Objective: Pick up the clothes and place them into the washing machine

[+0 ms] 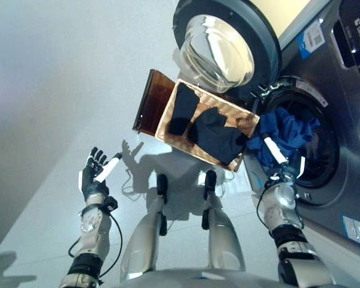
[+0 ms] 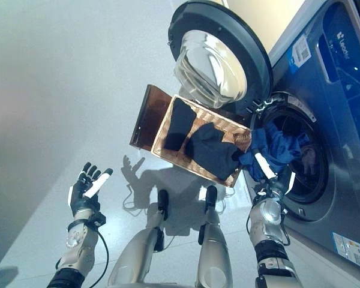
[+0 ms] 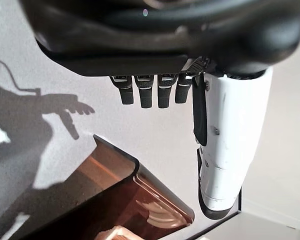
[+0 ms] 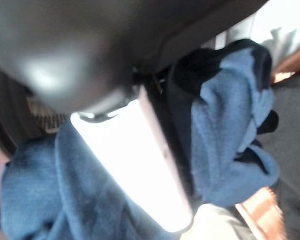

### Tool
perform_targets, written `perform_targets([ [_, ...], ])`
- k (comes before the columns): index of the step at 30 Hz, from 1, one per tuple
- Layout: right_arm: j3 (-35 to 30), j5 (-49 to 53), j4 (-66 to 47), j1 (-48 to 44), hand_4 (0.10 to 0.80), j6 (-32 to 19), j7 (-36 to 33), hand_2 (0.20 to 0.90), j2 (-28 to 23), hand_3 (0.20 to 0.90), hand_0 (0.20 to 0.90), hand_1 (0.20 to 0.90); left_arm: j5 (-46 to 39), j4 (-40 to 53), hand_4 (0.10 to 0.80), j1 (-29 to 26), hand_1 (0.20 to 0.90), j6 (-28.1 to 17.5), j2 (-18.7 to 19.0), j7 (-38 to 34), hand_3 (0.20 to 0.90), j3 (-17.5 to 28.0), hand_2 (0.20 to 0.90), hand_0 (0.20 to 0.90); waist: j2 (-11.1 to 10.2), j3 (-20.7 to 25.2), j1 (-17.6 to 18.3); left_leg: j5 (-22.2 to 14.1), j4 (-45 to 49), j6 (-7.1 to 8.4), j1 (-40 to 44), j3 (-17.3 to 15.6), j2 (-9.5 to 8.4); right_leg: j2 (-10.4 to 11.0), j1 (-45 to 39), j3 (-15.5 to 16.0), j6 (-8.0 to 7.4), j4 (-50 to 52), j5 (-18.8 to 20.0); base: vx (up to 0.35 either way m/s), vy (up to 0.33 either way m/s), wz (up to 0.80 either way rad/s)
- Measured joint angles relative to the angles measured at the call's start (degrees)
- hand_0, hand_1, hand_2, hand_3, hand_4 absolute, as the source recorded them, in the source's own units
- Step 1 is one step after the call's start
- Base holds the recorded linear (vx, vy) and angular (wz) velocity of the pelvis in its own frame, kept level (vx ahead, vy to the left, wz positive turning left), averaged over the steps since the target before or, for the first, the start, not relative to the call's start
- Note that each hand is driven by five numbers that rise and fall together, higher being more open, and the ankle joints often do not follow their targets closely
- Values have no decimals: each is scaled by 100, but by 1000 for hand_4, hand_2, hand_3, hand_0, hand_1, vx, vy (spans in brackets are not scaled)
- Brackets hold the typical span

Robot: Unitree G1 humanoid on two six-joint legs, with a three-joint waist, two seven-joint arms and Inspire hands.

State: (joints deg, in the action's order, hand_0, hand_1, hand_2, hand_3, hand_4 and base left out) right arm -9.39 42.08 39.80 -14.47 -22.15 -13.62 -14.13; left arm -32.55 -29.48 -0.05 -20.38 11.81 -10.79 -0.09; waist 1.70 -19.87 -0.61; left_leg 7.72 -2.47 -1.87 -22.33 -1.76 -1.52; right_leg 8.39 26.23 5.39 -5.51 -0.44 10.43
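Note:
A blue garment [image 1: 285, 129] hangs out of the washing machine's round drum opening [image 1: 321, 157] at the right. My right hand [image 1: 283, 171] grips it at the opening's near edge. In the right wrist view its white-covered thumb [image 4: 140, 165] lies against the blue garment [image 4: 225, 115], and the cloth bunches round the hand. Two dark garments [image 1: 216, 138] lie in a brown basket [image 1: 165, 127] on a brown stand before the machine. My left hand [image 1: 95, 174] is open over bare floor at the lower left, holding nothing.
The grey washing machine [image 1: 342, 198] fills the right side. Its round glass door [image 1: 222, 51] swings wide open behind the basket. The brown stand under the basket sticks out at its left side. Pale floor stretches to the left.

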Motion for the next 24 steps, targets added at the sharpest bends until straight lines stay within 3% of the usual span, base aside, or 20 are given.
perform_targets([
  [11,-886,3559,809,-697,300,-539,820,200,820,200,200,200,-361,-152,800,101,900,5,-36,148,900,-85,900,900,68,152,-19,-18,-69,9,26,-35,-8,1,-5,-61,-18,-101,16,16,3,-2],
  [17,-931,3675,1252,-1231,300,-650,611,200,654,200,200,200,-413,-254,800,158,900,6,-35,158,900,-209,900,900,197,231,-52,-23,-84,-2,4,-117,-24,20,33,-136,-24,-153,49,5,1,-1],
  [24,-1287,3824,2079,-2029,300,-657,419,200,83,200,200,200,-412,-240,800,195,900,7,-35,219,900,-632,900,900,498,340,-218,10,-172,-35,-56,-117,-25,30,131,-143,1,-192,78,14,0,3],
])
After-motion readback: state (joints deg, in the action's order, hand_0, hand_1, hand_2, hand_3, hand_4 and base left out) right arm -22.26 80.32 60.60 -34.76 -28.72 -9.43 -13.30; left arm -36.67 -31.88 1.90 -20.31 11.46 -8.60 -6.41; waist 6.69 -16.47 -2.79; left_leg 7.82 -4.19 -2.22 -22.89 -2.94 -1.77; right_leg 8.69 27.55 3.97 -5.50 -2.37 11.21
